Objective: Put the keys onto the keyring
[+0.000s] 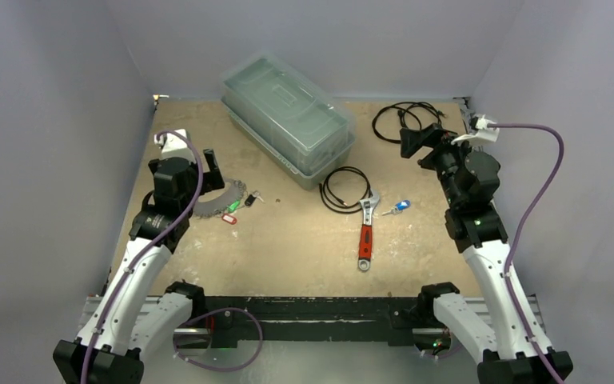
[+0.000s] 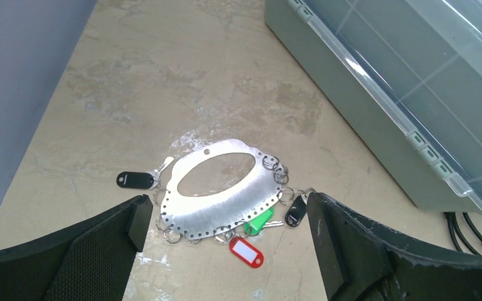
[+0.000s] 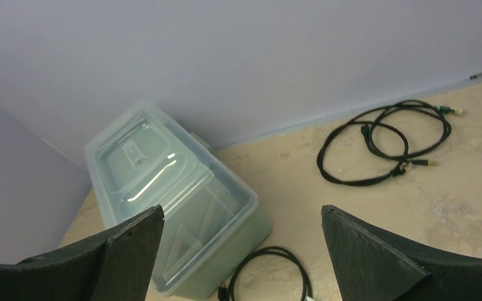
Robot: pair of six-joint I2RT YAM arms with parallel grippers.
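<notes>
The keyring (image 2: 223, 212) is a flat silvery plate with an oval hole and small rings along its edge, lying on the table at the left (image 1: 210, 206). Several keys lie at its rim: a black-tagged key (image 2: 135, 180), a green tag (image 2: 258, 221), a red tag (image 2: 246, 251) and another black tag (image 2: 295, 212). A blue-tagged key (image 1: 400, 206) lies apart, right of the wrench. My left gripper (image 2: 227, 207) hovers open above the keyring, holding nothing. My right gripper (image 1: 416, 141) is open and empty at the back right, far from the keys.
A lidded translucent plastic box (image 1: 288, 120) stands at the back centre. A red-handled wrench (image 1: 366, 232) lies mid-table beside a black coiled cable (image 1: 346, 190). Another cable (image 3: 383, 144) is at the back right. Grey walls enclose three sides.
</notes>
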